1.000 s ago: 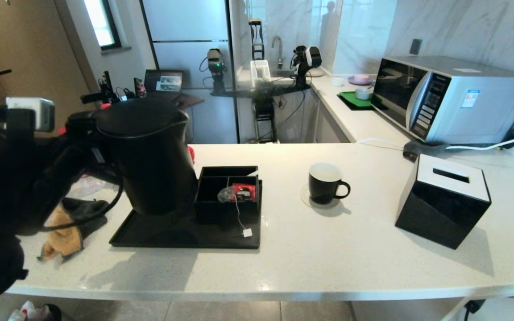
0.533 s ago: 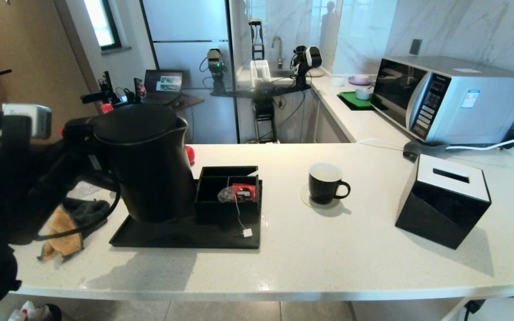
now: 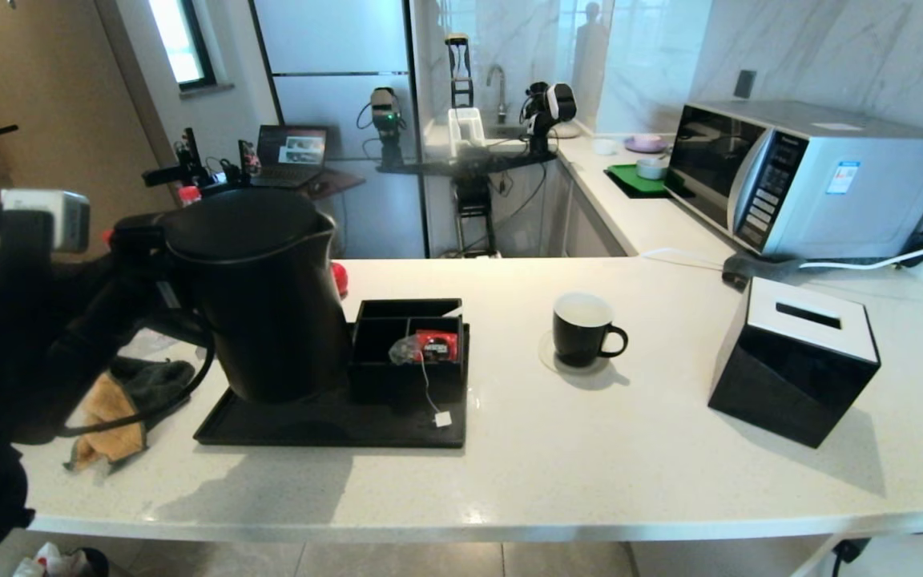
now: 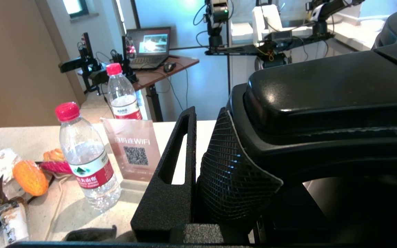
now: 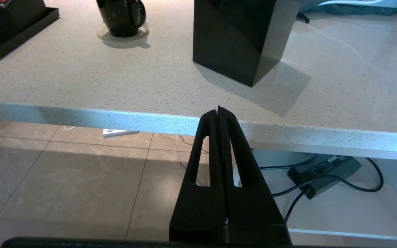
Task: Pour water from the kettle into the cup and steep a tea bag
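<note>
The kettle (image 3: 257, 292) is gripped at its handle by the left end effector (image 4: 198, 172), above the black tray (image 3: 269, 421) at the surface's left. It must next be carried right to the cup (image 3: 583, 328) and tipped; the right end effector (image 5: 220, 117) is parked, closed and empty.

My head camera looks forward and down over the counter (image 3: 590, 473), from a little way off. My left wrist camera sits hard against the kettle (image 4: 322, 113), facing the room behind. My right wrist camera looks down over the counter edge. It shares the cup (image 5: 121, 15) with the head view.
</note>
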`<state>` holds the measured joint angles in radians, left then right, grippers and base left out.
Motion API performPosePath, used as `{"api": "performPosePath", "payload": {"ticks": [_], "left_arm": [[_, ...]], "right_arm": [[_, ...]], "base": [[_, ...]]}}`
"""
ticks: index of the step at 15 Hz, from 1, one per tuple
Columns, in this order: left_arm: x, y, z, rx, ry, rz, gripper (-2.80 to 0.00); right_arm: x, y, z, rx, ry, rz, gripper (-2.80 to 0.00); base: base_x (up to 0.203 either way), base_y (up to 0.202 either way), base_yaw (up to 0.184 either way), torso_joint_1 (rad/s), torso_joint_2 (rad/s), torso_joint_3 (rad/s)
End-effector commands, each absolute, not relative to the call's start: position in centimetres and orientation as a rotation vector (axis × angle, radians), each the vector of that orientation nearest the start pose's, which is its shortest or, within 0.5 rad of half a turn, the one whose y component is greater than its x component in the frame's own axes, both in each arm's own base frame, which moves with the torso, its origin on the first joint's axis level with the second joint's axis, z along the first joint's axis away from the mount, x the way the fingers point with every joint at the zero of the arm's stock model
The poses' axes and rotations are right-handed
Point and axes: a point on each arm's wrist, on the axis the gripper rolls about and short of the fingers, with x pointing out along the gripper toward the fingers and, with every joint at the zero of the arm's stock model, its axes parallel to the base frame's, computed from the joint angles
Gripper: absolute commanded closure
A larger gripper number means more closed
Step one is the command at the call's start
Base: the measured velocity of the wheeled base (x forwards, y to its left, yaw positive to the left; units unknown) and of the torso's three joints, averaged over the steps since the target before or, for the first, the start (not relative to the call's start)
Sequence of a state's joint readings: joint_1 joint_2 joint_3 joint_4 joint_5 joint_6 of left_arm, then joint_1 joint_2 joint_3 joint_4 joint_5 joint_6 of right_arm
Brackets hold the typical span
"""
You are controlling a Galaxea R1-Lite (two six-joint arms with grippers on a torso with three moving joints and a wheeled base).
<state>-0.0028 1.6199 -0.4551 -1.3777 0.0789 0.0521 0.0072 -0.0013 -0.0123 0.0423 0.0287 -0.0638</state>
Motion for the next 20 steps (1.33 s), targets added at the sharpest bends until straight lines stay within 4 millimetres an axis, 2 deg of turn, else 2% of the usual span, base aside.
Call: {"api": "performPosePath", "payload": {"ticks": [1,10,16,20], "left_arm": [[25.3,0.1,19.2,0.043,-0.22,0.083,0.0],[25.2,0.1,19.5,0.043,-0.233,0.082,0.0],[25.0,0.2,20.0,0.062,-0.251,0.08,0.0],[25.7,0.0,21.3,0.092,-0.296,0.067,0.0]], "right_arm": [[-2.4,0.0,7.4,-0.064,0.029,0.038,0.0],[-2.4,0.0,7.4,-0.064,0.029,0.038,0.0],[-2.4,0.0,7.4,-0.064,0.029,0.038,0.0],[-2.4,0.0,7.4,-0.064,0.029,0.039,0.0]], "base": [[-0.005,-0.084,0.004,0.005,0.0,0.005],[0.0,-0.177,0.002,0.002,0.0,0.003],[0.0,-0.011,0.0,0.0,0.0,0.001],[0.0,0.0,0.0,0.0,0.0,0.0]]}}
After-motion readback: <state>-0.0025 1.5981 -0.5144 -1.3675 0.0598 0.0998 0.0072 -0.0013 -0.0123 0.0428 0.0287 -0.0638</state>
